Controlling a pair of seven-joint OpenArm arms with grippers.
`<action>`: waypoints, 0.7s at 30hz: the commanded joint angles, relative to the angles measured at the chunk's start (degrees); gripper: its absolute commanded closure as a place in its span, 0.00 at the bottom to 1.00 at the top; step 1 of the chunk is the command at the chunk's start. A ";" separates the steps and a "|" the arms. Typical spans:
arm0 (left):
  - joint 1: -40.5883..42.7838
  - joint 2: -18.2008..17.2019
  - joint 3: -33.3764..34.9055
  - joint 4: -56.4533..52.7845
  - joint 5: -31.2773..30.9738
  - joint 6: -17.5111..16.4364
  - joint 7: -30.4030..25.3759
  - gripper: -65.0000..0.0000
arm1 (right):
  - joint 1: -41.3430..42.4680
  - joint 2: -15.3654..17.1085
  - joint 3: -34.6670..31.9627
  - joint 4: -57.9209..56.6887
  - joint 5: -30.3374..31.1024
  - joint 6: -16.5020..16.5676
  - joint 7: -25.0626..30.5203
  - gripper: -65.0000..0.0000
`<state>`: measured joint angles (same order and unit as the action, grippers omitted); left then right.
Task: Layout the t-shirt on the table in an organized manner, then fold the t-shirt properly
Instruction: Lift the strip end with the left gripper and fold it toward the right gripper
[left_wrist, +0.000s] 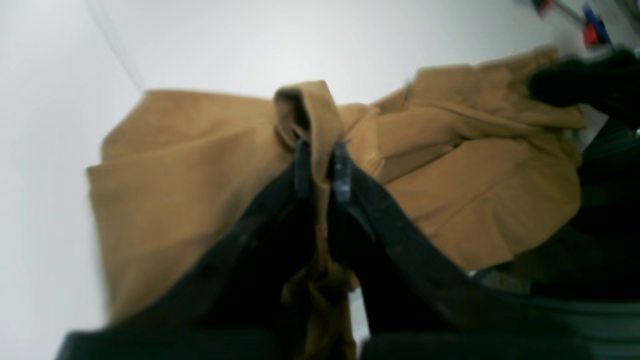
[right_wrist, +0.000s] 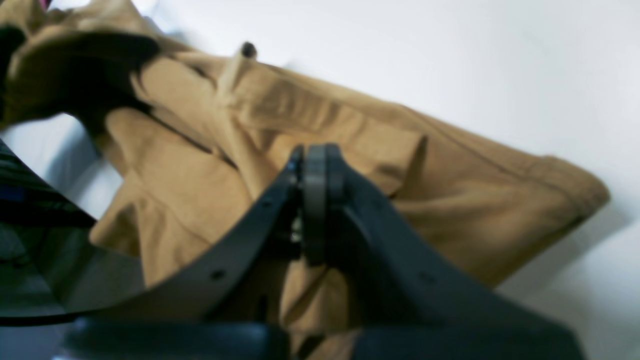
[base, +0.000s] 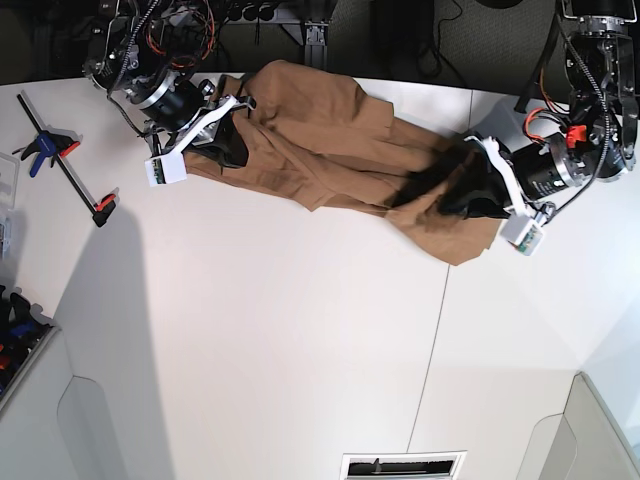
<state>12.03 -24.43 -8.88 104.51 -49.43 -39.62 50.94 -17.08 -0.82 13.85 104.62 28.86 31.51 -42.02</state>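
Across the white worktop, the bunched brown t-shirt lies beneath both arms, its fold gripped by the left pincer; the right pincer is clenched (a clamp-like tool sits nearby).

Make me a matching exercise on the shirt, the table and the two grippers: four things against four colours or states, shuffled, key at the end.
1. T-shirt | A. Pinching a raised fold of cloth
2. Table | B. Tan-brown and rumpled
3. Left gripper | C. Shut, no cloth visible between its tips
4. Right gripper | D. White, with a thin seam line

Pairs: 1-B, 2-D, 3-A, 4-C
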 joint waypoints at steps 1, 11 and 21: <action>-0.59 -0.28 1.40 0.79 -0.04 -0.38 -2.21 1.00 | 0.50 0.02 0.07 0.92 0.94 0.24 1.27 1.00; -0.61 0.00 11.93 0.70 9.07 -0.38 -6.78 0.47 | 0.39 0.02 0.07 0.92 1.20 0.24 1.05 1.00; -0.59 0.00 11.93 3.10 -7.17 -0.38 -2.56 0.47 | 0.37 0.02 0.07 8.59 5.88 0.26 -1.55 0.59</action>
<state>12.03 -23.86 3.36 106.56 -55.18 -39.66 49.36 -17.12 -0.82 13.85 112.20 33.32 31.48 -44.69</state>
